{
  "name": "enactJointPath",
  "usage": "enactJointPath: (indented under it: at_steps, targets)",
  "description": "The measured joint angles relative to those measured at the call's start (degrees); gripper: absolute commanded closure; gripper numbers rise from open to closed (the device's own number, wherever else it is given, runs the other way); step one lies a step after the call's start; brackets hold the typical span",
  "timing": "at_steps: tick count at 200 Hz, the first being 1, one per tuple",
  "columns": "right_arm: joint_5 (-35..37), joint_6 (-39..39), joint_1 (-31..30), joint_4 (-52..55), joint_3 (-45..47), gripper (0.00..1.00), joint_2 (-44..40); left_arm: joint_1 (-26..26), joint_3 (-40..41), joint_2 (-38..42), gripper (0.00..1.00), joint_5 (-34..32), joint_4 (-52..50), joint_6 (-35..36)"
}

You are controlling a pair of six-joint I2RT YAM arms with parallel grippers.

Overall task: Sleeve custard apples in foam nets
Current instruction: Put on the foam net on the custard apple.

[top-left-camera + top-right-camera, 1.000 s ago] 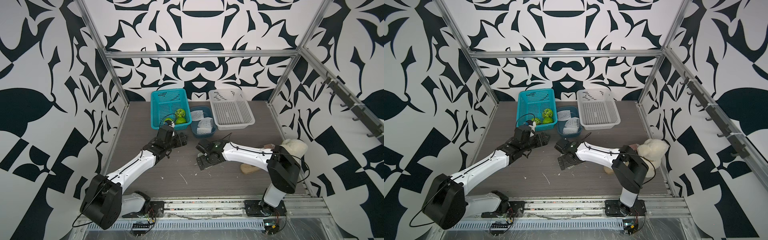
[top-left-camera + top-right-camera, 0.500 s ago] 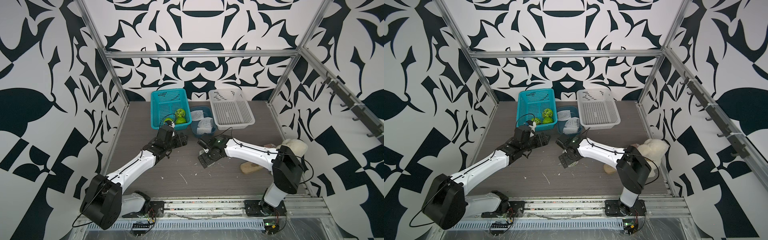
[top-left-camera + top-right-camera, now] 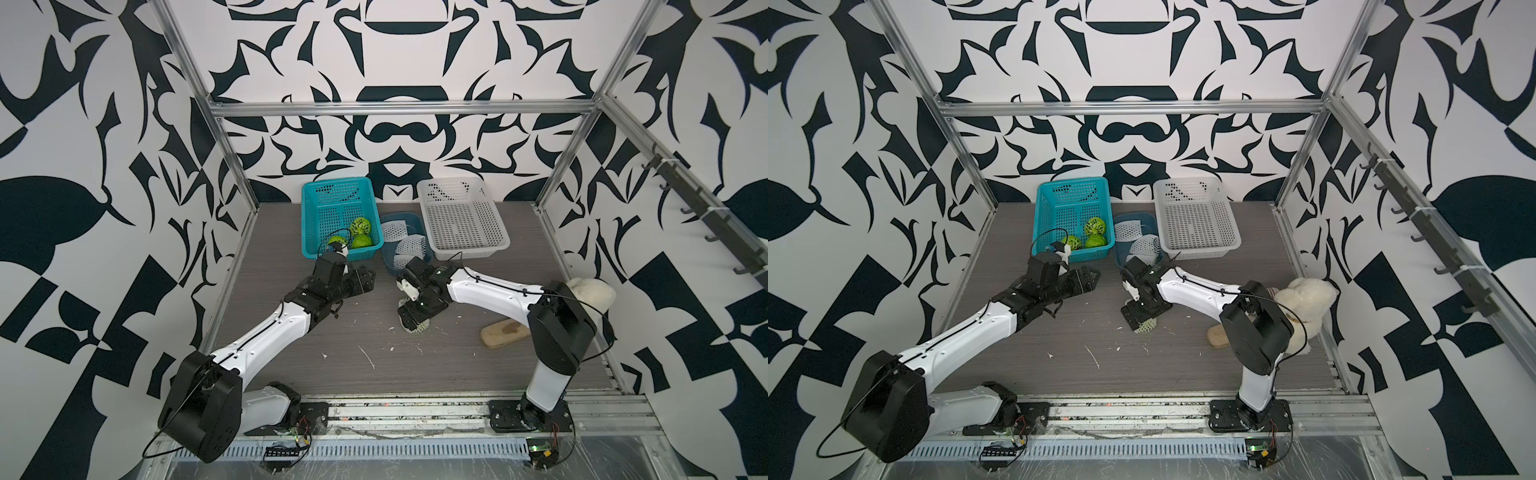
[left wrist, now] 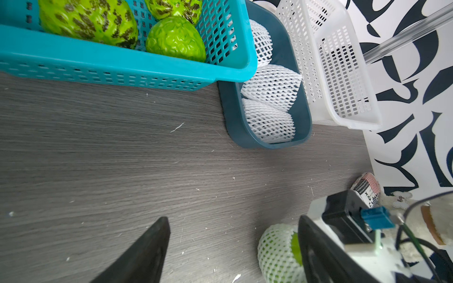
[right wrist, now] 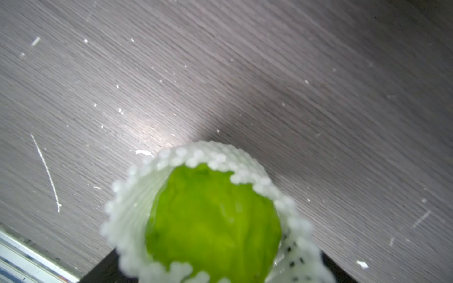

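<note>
Three bare green custard apples [image 3: 359, 226] [image 3: 1095, 226] [image 4: 88, 22] lie in the teal basket [image 3: 345, 254]. White foam nets [image 3: 409, 241] [image 3: 1144, 245] [image 4: 269, 85] fill the dark blue tray [image 4: 235, 127]. A fourth custard apple, sleeved in a net [image 3: 417, 328] [image 3: 1146, 326] [image 4: 277, 252] [image 5: 213, 220], sits on the table. My right gripper [image 3: 415, 316] [image 3: 1142, 313] [image 5: 215, 269] points down over it, a jaw on each side; the net hides whether they press. My left gripper [image 3: 365, 280] [image 3: 1088, 278] [image 4: 232, 220] is open and empty, just in front of the teal basket.
An empty white perforated basket [image 3: 471, 248] stands at the back right beside the tray. A cream plush toy [image 3: 590, 291] and a tan block [image 3: 503, 332] lie at the right, under the right arm. White foam scraps litter the table.
The right gripper has tilted over the netted apple. The left arm has not moved.
</note>
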State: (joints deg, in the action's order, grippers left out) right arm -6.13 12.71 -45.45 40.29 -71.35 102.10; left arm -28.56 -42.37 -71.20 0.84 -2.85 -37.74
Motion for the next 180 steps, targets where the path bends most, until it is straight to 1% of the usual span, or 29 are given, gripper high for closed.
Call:
enactJointPath:
  at_steps: [27, 39, 66, 104, 137, 158, 180]
  targets:
    - [-1.18, 0.17, 0.20, -2.80, 1.46, 0.19, -0.44, 0.00, 0.00, 0.00, 0.16, -0.04, 0.00, 0.00]
    - [-1.75, 0.39, 0.50, -3.82, 2.16, 0.18, -0.72, 0.00, 0.00, 0.00, 0.16, -0.04, -0.02, 0.00]
    - [-2.03, 1.11, 0.68, -6.14, 4.22, 0.14, -1.86, 0.00, 0.00, 0.00, 0.16, -0.04, -0.13, 0.00]
    - [-1.95, 2.16, 0.52, -8.87, 8.07, 0.15, -4.48, 0.00, 0.00, -0.02, 0.16, -0.07, -0.42, 0.00]
    - [-1.29, 2.62, 0.02, -9.77, 9.14, 0.15, -5.18, 0.00, -0.04, -0.79, 0.16, 0.09, -0.42, -0.20]
    - [-0.20, 3.28, -0.66, -10.01, 9.20, 0.10, -5.18, 0.00, -0.15, -1.05, 0.16, 0.28, -0.46, -0.22]
    - [0.90, 3.82, -2.14, -9.97, 10.58, 0.08, -4.96, 0.00, -0.42, -1.05, 0.16, 0.24, -0.44, -0.20]
